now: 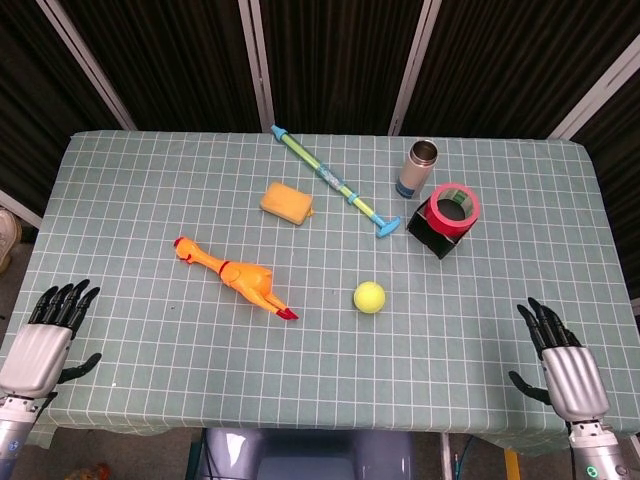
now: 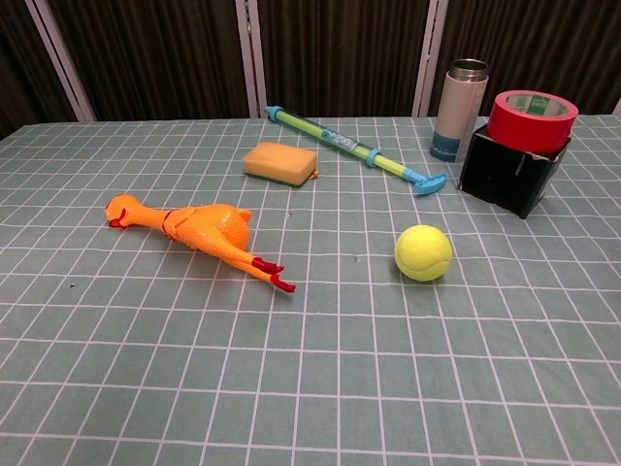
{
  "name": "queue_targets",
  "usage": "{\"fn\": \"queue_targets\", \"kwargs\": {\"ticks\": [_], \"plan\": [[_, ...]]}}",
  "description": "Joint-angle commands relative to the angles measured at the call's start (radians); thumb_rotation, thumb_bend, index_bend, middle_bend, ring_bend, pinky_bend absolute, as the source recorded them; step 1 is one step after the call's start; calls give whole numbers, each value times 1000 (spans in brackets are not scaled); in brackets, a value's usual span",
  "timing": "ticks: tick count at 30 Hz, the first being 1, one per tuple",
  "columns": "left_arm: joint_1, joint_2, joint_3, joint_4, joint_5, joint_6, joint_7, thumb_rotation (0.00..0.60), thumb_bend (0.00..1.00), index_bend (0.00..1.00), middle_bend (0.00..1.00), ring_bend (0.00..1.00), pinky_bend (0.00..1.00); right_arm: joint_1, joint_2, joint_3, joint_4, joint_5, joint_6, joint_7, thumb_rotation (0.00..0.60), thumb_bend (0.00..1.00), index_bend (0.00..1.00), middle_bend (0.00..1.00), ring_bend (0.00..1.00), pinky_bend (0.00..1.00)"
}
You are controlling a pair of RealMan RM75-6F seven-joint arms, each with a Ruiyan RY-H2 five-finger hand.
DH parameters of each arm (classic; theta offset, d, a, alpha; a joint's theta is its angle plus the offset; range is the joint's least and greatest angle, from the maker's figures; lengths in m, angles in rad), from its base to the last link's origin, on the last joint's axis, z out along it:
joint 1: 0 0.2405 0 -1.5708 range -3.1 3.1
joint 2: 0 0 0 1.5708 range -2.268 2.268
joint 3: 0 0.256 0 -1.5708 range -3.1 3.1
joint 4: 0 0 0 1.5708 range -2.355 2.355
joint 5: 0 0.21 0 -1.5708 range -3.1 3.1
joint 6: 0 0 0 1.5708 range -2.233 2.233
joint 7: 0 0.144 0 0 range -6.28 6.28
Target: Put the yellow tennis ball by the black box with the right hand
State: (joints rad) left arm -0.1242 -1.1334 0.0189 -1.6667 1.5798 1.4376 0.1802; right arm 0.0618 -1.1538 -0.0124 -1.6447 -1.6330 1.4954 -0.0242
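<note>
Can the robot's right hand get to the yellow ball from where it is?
Probably yes. The right hand is open at the table's near edge, and only bare tablecloth lies between it and the yellow tennis ball.

Fuzzy felt tennis ball (image 2: 423,252) on matt checked cloth table cover (image 2: 146,369).
</note>
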Motion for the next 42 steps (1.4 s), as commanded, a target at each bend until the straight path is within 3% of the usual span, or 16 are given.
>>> {"fn": "queue_targets", "kwargs": {"ticks": [1, 7, 18, 31, 38, 42], "plan": [[-3, -1, 4, -5, 10, -3, 8, 600, 166, 0, 0, 0, 37, 25, -23, -45, -33, -71, -27, 177, 600, 283, 218, 183, 350, 643], [-10, -4, 8, -13, -3, -30, 21, 600, 166, 0, 0, 0, 37, 102, -21, -68, -114, -66, -181, 233, 600, 445, 275, 232, 449, 822], [-16, 2, -6, -17, -42, -45, 22, 600, 166, 0, 0, 0, 36, 226, -131, 12, -207, 83, -375, 321, 600, 513, 323, 280, 478, 823], [-25, -9, -20, -1, -76, -62, 31, 600, 165, 0, 0, 0, 9, 330, -171, 44, -239, 172, -544, 429, 600, 522, 335, 287, 477, 823], [-21, -27, -30, 7, -87, -44, 61, 600, 166, 0, 0, 0, 8, 379, -218, 61, -221, 207, -621, 511, 600, 523, 266, 279, 367, 707], [-27, -28, -31, 8, -93, -56, 61, 600, 166, 0, 0, 0, 7, 407, -239, 80, -202, 209, -654, 597, 600, 523, 147, 187, 244, 591]]}}
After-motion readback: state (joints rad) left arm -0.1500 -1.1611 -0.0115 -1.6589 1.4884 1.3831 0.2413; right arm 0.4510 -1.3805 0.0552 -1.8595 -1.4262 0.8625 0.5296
